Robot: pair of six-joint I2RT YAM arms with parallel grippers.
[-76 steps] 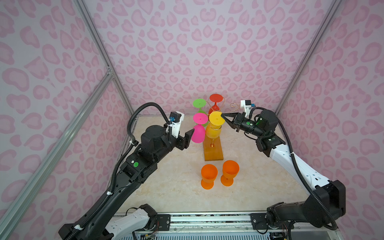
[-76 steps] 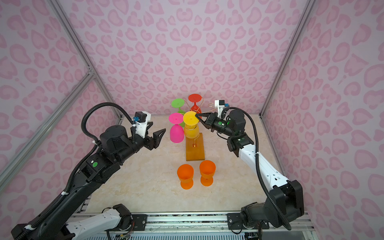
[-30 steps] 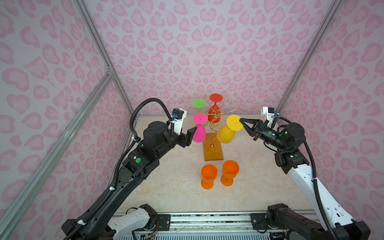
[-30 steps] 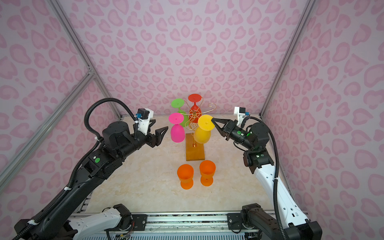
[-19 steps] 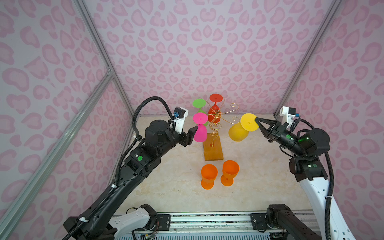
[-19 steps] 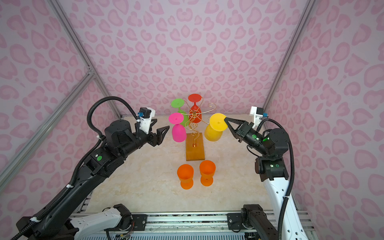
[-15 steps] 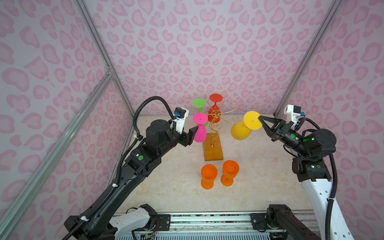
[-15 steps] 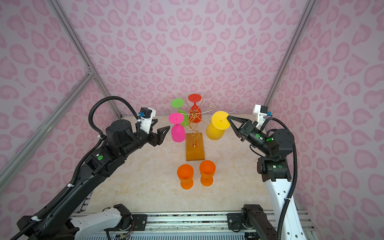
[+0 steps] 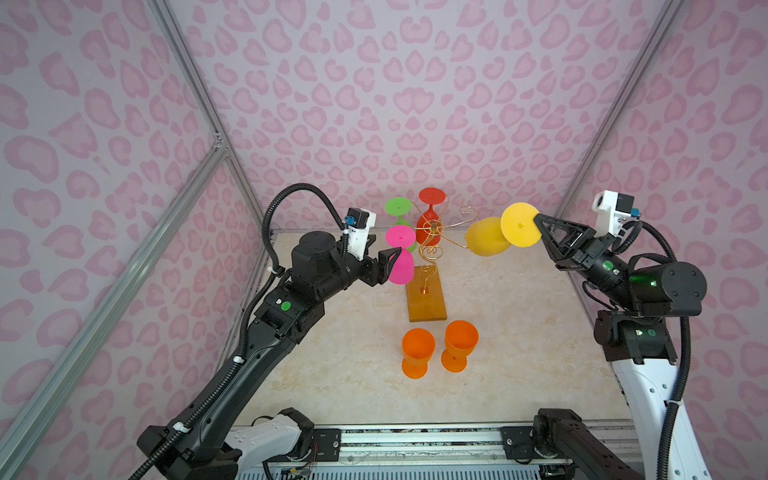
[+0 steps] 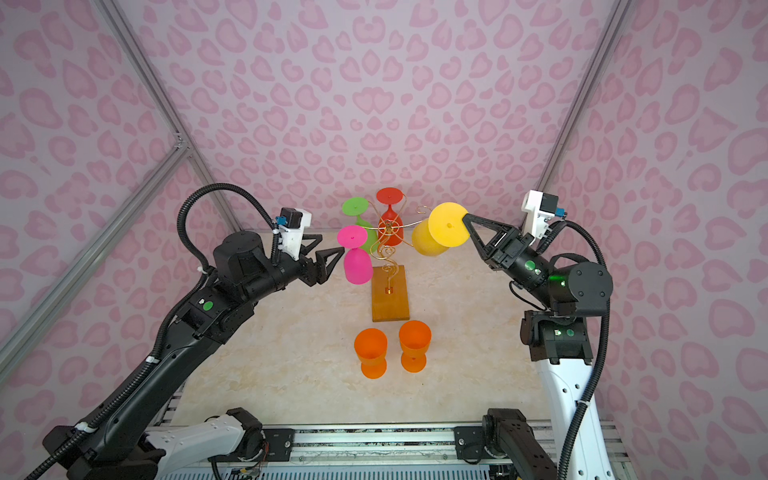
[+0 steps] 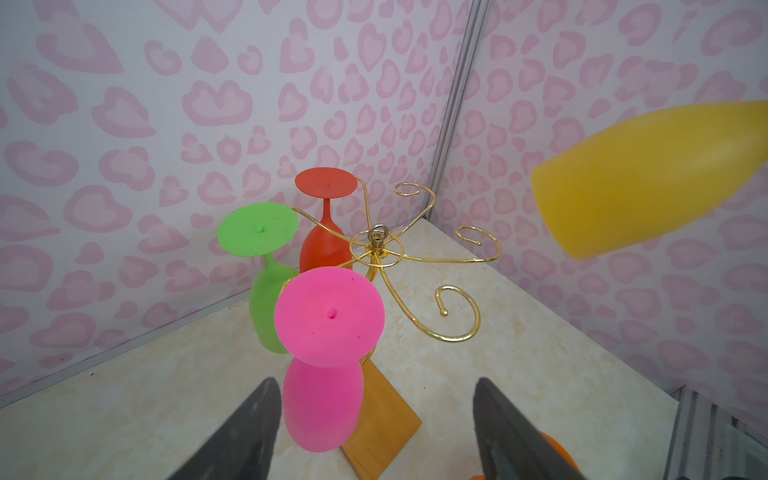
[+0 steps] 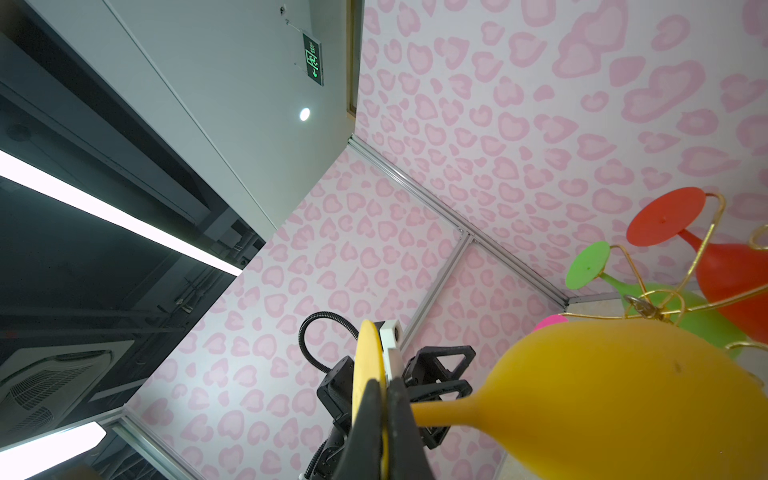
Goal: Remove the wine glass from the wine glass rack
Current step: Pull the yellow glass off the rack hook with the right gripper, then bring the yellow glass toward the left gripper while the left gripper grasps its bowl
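The yellow glass [image 9: 486,237] is in the air right of the rack [image 9: 427,301], clear of its hooks, near level with bowl toward the rack, foot pinched in our right fingers [image 12: 368,436]; our left fingers [image 11: 249,428] stand spread beside the pink glass [image 11: 322,403].

Wire of the rack [image 11: 376,245]: gold-tone metal, polished, catching glints. Its base [image 9: 426,301]: amber wood, smooth, soft sheen.

The yellow glass [image 9: 484,239], pink glass [image 11: 322,403], green glass [image 11: 257,228], red glass [image 11: 326,183] and orange glasses [image 9: 417,347]: opaque plastic by the look, matt.

The tabletop [image 9: 519,332]: cream marbled surface, smooth, low gloss.

The walls [image 9: 415,83]: pink print, matt; cloth or paper, cannot tell.

The frame [image 9: 112,291]: silver metal, dull sheen.

The left arm [image 9: 257,365]: black casing, matt. The right arm [image 9: 652,399]: white lower shell, glossy.

The conduit [image 9: 297,187]: black ribbed plastic.
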